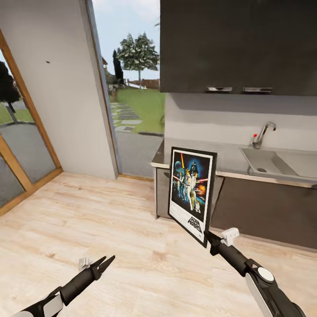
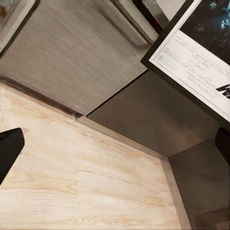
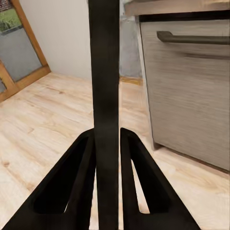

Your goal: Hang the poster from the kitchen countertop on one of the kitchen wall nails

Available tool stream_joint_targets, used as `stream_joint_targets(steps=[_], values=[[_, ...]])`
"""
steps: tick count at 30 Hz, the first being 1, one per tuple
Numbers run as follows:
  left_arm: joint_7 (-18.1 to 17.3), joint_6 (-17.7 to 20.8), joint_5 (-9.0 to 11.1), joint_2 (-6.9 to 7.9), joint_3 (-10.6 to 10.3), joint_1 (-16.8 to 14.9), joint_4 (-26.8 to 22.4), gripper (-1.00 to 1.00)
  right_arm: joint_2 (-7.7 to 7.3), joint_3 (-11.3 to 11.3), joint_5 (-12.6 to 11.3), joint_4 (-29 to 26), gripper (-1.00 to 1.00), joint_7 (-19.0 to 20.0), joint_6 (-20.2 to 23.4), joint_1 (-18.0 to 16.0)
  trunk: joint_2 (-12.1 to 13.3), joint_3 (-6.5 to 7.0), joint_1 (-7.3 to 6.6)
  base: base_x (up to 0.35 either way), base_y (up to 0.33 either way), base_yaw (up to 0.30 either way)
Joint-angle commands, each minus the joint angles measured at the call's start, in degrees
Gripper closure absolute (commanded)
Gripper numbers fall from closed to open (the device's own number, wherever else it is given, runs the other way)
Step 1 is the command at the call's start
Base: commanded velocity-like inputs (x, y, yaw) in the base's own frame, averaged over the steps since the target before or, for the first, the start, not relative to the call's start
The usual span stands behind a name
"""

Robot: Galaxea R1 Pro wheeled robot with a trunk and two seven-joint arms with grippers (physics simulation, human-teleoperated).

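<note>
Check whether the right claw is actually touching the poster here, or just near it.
Touching. In the right wrist view both fingers press against the poster edge with no gap, and in the head view the right claw grips the poster's lower corner, off the countertop.

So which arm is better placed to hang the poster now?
The right. Its gripper is already shut on the poster at its bottom corner, holding it upright off the countertop. The left gripper hangs low over the floor, holding nothing.
</note>
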Motion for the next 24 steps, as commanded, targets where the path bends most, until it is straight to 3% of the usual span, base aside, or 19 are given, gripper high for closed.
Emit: stream_joint_targets(steps=[1, 14, 24], values=[[-0.02, -0.30, 0.43, 0.04, -0.48, -0.05, -0.06, -1.00, -0.02, -0.01, -0.51, 0.01, 1.00, 0.34, 0.06, -0.04, -0.12, -0.12, 0.05, 0.159, 0.276, 0.292], [-0.02, -0.29, 0.46, 0.08, -0.48, -0.05, -0.07, -1.00, -0.01, -0.02, -0.51, 0.01, 1.00, 0.35, 0.06, -0.04, -0.12, -0.12, 0.05, 0.182, 0.272, 0.282], [-0.02, -0.29, 0.46, 0.08, -0.48, -0.05, -0.05, -1.00, -0.01, -0.11, -0.60, 0.05, 1.00, 0.42, 0.06, -0.04, -0.12, -0.11, 0.05, 0.206, 0.256, 0.050]])
